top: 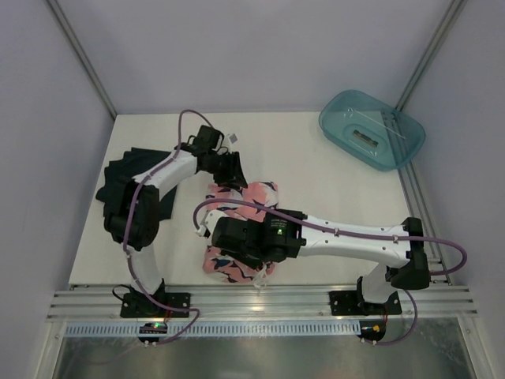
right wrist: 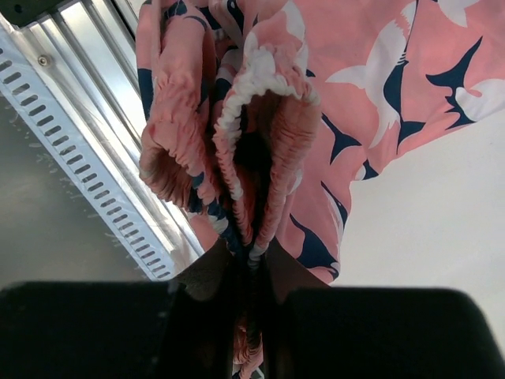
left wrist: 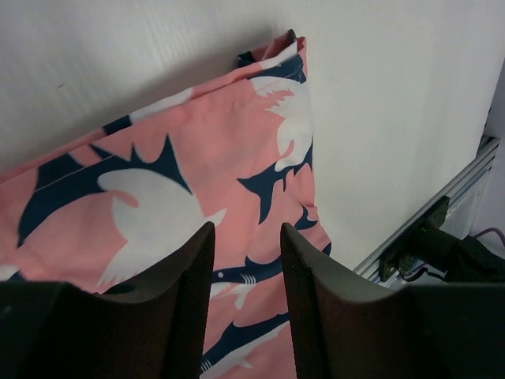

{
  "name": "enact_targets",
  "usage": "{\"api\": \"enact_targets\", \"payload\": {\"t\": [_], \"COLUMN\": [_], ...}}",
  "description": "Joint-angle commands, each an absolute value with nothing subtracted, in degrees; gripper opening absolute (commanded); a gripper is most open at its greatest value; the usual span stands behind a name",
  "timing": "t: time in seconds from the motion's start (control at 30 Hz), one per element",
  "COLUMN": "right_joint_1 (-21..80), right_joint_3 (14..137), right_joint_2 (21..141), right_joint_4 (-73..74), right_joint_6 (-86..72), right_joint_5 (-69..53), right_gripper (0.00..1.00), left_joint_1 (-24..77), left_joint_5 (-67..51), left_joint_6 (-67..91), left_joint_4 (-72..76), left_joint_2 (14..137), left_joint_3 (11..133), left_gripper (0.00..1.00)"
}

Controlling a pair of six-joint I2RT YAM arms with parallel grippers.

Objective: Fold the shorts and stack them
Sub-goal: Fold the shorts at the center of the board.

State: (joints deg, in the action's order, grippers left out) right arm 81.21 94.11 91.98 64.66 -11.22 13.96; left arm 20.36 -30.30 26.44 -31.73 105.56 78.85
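The soft salmon pink shorts, printed with navy and white shapes, lie bunched in the middle of the white table, between the two arms. The right gripper is clamped on their gathered elastic waistband, at the near edge of the table, just beside the metal rail. The left gripper hovers at the far end of the same shorts. Its black fingers stand apart and only cloth shows through the gap; whether the tips touch the cloth, I cannot tell. The plain dark fabric shorts lie flat at the left side of the table, partly under the left arm. The translucent teal plastic tub stands in the far right corner, well apart.
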Motion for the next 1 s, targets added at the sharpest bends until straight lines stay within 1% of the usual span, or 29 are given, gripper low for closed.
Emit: {"api": "enact_targets", "payload": {"t": [0.0, 0.1, 0.3, 0.43, 0.63, 0.97], "right_joint_1": [81.39, 80.42, 75.94, 72.52, 65.22, 57.66], "right_joint_3": [93.87, 94.91, 98.52, 99.49, 99.32, 98.09], "right_joint_2": [88.69, 87.72, 89.47, 89.38, 90.61, 94.13], "right_joint_4": [62.05, 61.00, 61.44, 59.68, 57.13, 53.70], "right_joint_6": [-12.66, -10.12, -4.14, 1.39, 6.15, 11.77], "right_joint_5": [17.13, 16.53, 16.52, 16.00, 11.79, 7.83], "right_gripper": [0.04, 0.04, 0.04, 0.04, 0.04, 0.04], "left_joint_1": [22.58, 24.25, 26.28, 26.98, 27.95, 28.21], "left_joint_5": [-29.10, -25.94, -23.82, -23.47, -23.38, -23.47], "left_joint_6": [23.82, 23.82, 24.78, 25.40, 25.66, 25.40], "left_joint_4": [-30.50, -30.85, -29.63, -28.22, -26.02, -27.33], "left_joint_2": [110.20, 114.69, 120.14, 120.15, 118.74, 115.93], "left_joint_3": [80.42, 80.51, 80.69, 79.11, 77.08, 79.10], "left_gripper": [0.40, 0.40, 0.40, 0.40, 0.40, 0.40]}}
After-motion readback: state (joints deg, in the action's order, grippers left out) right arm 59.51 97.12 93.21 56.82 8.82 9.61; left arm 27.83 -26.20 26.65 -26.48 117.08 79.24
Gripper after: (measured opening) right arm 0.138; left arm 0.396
